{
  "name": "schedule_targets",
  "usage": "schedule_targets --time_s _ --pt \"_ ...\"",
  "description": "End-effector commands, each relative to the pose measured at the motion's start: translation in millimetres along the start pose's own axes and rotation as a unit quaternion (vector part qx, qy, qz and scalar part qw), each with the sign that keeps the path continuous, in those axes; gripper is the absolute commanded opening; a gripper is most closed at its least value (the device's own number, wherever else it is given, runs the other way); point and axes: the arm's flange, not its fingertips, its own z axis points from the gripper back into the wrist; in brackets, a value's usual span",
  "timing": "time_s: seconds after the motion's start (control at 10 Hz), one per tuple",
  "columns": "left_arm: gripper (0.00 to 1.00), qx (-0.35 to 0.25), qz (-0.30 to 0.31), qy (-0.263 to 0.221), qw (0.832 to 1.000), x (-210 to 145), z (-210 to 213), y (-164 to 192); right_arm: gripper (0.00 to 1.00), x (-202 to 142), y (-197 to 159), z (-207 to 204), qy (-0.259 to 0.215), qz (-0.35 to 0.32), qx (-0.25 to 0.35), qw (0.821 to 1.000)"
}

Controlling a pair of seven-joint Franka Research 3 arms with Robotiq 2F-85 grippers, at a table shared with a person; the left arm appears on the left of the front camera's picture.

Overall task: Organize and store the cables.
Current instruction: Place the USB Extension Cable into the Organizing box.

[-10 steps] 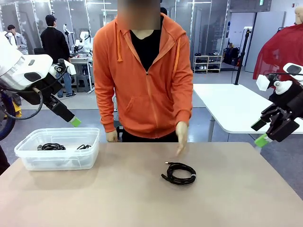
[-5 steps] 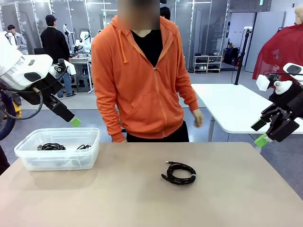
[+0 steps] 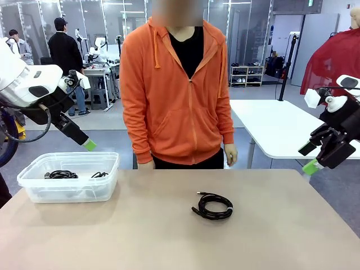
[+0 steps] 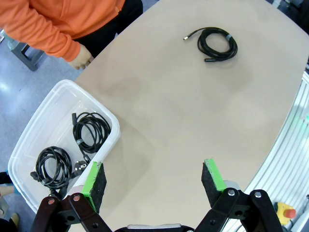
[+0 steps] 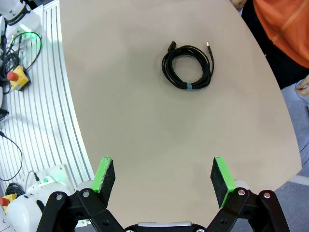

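Observation:
One coiled black cable (image 3: 212, 206) lies on the beige table, a little right of the middle; it shows again as a cable (image 4: 217, 44) in the left wrist view and as a cable (image 5: 188, 67) in the right wrist view. Two more black cable bundles (image 3: 61, 174) (image 4: 91, 131) (image 4: 53, 166) rest inside the clear plastic bin (image 3: 34, 189) at the table's left end. My left gripper (image 3: 89, 145) hovers open above the bin; in its own view the left gripper (image 4: 152, 180) holds nothing. Off the table's right edge my right gripper (image 3: 308, 158) hangs open and empty, the same right gripper (image 5: 164, 179) high over the table.
A person in an orange hoodie (image 3: 174, 95) stands at the far edge, hands (image 3: 230, 154) down at the sides. A white table (image 3: 275, 126) stands behind at the right. A red emergency stop button (image 5: 17, 77) sits on the ribbed rail beside the table.
The person straightened up and drew the hand back from above the cable on the table. Both arms and the cable stayed where they were.

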Motion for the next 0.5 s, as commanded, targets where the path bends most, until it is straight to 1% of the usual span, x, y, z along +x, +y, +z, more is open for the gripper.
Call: schedule_targets --time_s 0.0,0.4 --pt "1.00 0.005 0.001 0.003 1.000 0.4 -0.7 -0.2 1.00 2.3 -1.8 -0.6 -0.002 -0.003 -0.003 1.000" --pt "1.00 0.005 0.001 0.003 1.000 0.4 -0.7 -0.2 1.00 0.0 0.0 0.0 0.000 0.000 0.000 1.000"
